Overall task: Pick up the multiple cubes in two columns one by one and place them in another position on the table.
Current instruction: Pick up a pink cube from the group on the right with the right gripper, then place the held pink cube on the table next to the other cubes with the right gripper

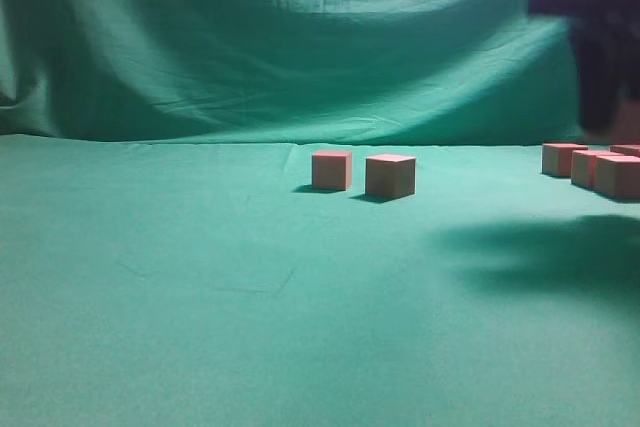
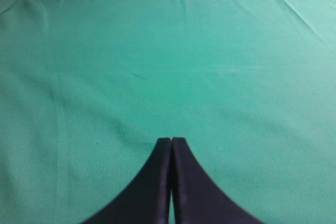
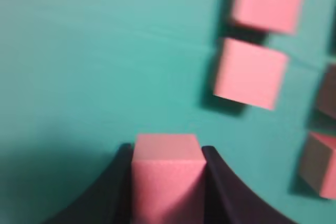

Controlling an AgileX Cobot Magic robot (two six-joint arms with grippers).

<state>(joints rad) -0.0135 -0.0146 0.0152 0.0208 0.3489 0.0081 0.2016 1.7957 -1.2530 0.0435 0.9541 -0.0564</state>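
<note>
While the right gripper (image 3: 167, 182) clamps a pink cube (image 3: 167, 174) between its two black fingers (image 3: 115, 192), it hangs above the teal-green table (image 1: 200, 297) at the far right of the scene, where the exterior view shows it only as a dark blur. Below it, a cluster of cubes (image 1: 600, 167) sits at the right edge; the wrist camera shows two (image 3: 251, 73) in a column, with two more partly cut off to their right. Two further cubes (image 1: 362, 173) stand just beside each other, slightly apart, near the middle of the table. The left gripper (image 2: 171, 141) hovers over bare cloth, its jaws pressed together on nothing.
</note>
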